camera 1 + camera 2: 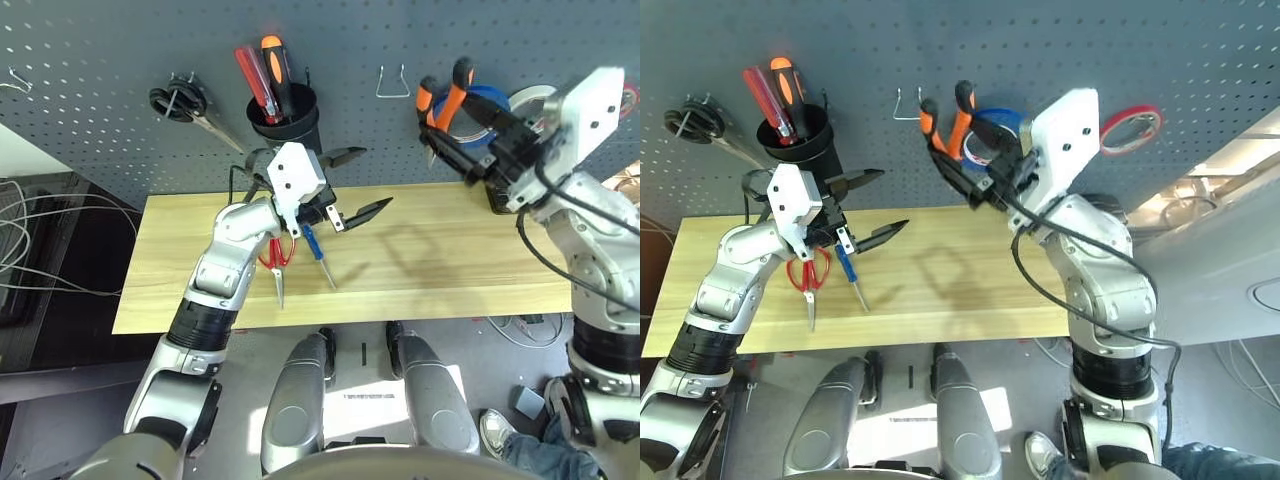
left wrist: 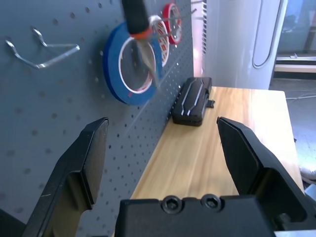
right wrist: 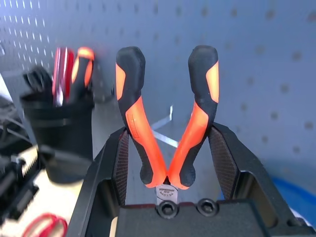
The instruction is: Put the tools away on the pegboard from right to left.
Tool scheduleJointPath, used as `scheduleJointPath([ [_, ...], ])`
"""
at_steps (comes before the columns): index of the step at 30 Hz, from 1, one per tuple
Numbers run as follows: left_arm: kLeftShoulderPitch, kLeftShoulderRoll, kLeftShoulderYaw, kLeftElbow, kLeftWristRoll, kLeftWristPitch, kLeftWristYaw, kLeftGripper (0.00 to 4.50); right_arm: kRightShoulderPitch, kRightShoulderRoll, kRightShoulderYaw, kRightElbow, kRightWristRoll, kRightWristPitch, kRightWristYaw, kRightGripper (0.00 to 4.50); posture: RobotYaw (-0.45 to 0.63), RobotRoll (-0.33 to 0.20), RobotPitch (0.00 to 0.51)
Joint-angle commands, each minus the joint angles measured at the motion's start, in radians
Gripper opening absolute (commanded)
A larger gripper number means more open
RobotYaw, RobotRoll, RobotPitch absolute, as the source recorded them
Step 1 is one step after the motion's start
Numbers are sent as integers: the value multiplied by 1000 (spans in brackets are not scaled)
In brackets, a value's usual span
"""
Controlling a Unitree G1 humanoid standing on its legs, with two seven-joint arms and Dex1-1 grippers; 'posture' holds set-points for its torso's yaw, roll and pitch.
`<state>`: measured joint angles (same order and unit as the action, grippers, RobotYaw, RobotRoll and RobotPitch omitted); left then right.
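The right claw (image 3: 169, 163) is clamped on the pliers (image 3: 168, 118), its two fingers pressing the orange-and-black handles from either side, handles pointing up and away from the wrist. In the head views the pliers (image 1: 447, 98) are raised off the surface (image 1: 430, 250) and held close in front of the pegboard (image 1: 100, 60), just beside the blue tape (image 1: 485, 105), which already hangs on the board. A bare wire hook (image 1: 393, 82) sits on the board just left of the pliers. Further right a white tape roll (image 1: 530, 98) and a red one (image 1: 1130, 130) hang on the board too.

The left claw (image 1: 345, 185) stands wide open and empty, hovering above the surface, below the black cup (image 1: 287, 122). The cup is mounted on the board and holds red- and orange-handled screwdrivers. The blue screwdriver (image 1: 316, 250) lies flat on the surface just under the left claw, and the red scissors (image 1: 277, 262) lie right beside it on its left, partly hidden by the left forearm. Black scissors (image 1: 185, 105) hang on the board to the left of the cup. A small black case (image 2: 192, 101) rests on the surface against the board's foot.
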<state>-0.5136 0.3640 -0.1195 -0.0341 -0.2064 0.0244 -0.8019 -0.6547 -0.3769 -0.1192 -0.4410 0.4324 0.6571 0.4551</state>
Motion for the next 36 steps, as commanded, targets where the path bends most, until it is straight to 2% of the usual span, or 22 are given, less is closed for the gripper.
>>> scheduleJointPath([
  [1,6,0,0,13,-3,-4,-1,4500,-82,30,-23,23,57,46,-43,2742,48,0,324],
  [6,-6,-1,4,14,-7,-2,3,4500,-181,60,-12,91,56,6,-54,2741,59,0,321],
  [10,-15,-5,6,19,-8,-3,7,4500,-250,67,18,177,-14,-139,-32,2741,62,0,318],
  [18,-17,-8,3,14,-4,2,13,4500,-350,114,50,364,-78,-352,3,2738,91,0,318],
  [26,-10,-1,5,9,2,8,22,4500,-352,154,87,498,-135,-513,34,2736,116,0,324],
  [36,6,10,4,-4,5,14,34,4500,-306,170,120,535,-200,-608,36,2735,122,0,330],
])
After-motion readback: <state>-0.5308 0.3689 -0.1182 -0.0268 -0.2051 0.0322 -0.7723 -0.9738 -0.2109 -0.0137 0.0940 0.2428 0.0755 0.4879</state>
